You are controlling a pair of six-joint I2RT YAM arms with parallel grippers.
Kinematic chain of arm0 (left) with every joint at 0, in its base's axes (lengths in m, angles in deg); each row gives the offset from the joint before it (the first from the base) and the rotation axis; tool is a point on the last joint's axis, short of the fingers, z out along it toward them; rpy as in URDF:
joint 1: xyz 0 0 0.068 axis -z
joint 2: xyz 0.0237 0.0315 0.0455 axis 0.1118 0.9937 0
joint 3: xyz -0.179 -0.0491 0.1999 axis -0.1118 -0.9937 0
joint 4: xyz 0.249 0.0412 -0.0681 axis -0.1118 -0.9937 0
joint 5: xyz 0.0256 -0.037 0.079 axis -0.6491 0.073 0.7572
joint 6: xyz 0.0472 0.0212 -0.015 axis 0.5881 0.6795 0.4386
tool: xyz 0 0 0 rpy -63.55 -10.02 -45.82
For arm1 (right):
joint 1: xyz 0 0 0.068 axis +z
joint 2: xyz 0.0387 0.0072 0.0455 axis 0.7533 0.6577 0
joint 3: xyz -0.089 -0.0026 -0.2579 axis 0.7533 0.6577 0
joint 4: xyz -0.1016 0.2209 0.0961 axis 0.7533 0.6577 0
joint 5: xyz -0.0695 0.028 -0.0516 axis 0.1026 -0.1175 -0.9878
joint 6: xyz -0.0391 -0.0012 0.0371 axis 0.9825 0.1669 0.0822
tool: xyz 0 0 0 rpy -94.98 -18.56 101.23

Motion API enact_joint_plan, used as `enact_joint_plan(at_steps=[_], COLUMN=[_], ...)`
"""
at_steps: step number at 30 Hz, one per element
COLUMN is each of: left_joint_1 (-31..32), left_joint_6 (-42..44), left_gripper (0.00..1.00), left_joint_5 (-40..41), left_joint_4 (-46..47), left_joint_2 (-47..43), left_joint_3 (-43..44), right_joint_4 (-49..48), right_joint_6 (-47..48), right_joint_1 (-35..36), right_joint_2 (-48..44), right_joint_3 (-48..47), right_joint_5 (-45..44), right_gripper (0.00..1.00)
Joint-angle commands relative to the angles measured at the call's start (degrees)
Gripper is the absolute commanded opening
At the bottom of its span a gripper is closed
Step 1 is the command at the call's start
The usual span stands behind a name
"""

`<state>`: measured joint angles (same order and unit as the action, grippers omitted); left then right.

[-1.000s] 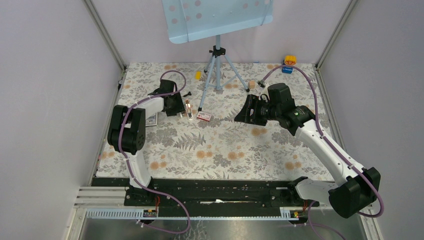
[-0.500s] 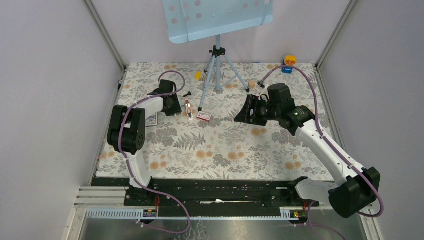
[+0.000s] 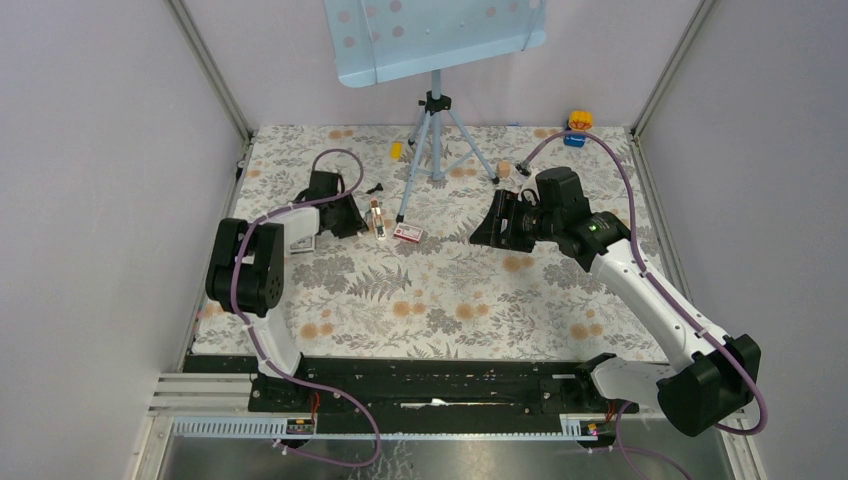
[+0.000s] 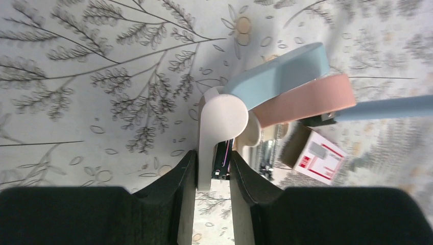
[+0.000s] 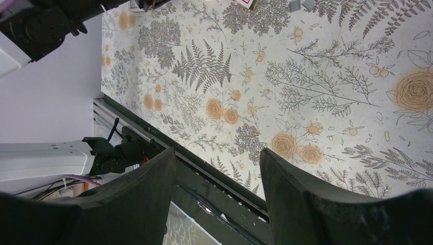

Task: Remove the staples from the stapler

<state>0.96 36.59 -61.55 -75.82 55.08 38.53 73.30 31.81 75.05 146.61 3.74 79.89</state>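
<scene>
- The stapler lies on the floral-patterned surface, on its left side towards the far end, just right of the left arm's tip.
- In the left wrist view the stapler is hinged open. A pale blue arm reaches up and to the right from a pale, rounded end; the pinkish arm belongs to a separate thing behind it.
- The left gripper stands narrow, and its two dark fingers pinch that pale rounded end between them. The left finger presses on the pale cheek, and the right one sits against a dark channel in the stapler.
- A bright metal part shows just right of the right finger, under the pinkish arm. Whether it is the staples cannot be told.
- A flat red-and-white box lies just beside the stapler's far end. Its label has red print and a grey patch, and no words can be read.
- A pale blue tripod leg crosses just above the box.
- The right gripper is spread wide with nothing between its fingers. It hangs over bare floral surface, well apart from the stapler.
</scene>
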Motion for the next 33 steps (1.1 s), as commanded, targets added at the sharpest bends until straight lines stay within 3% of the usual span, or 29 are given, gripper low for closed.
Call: enact_joint_plan(at_steps=[1, 10, 14, 19, 33], left_joint_1=[-1.84, -6.95, -9.80, -11.44, -12.85], left_joint_6=[-9.62, -25.76, -30.75, -29.86, -21.24], left_gripper=[0.25, 0.24, 0.30, 0.38, 0.55], left_joint_5=[-13.99, -20.61, -21.59, -20.08, -12.05], left_joint_4=[15.60, 40.75, 47.74, 46.05, 28.90], left_joint_2=[-1.14, -0.48, 1.21, 1.17, -6.14], left_joint_3=[-9.33, -22.74, -27.23, -28.13, -25.34], right_joint_4=[-0.03, 0.48, 0.50, 0.51, 0.01], right_joint_6=[0.90, 1.12, 1.02, 0.92, 0.48], right_joint_1=[-0.42, -0.52, -0.51, -0.51, -0.51], right_joint_2=[-0.88, -0.80, -0.55, -0.35, 0.21], right_joint_3=[0.39, 0.03, -0.22, -0.45, -0.63], right_joint_5=[0.34, 0.45, 0.57, 0.47, 1.07], right_gripper=[0.68, 0.68, 0.68, 0.68, 0.68])
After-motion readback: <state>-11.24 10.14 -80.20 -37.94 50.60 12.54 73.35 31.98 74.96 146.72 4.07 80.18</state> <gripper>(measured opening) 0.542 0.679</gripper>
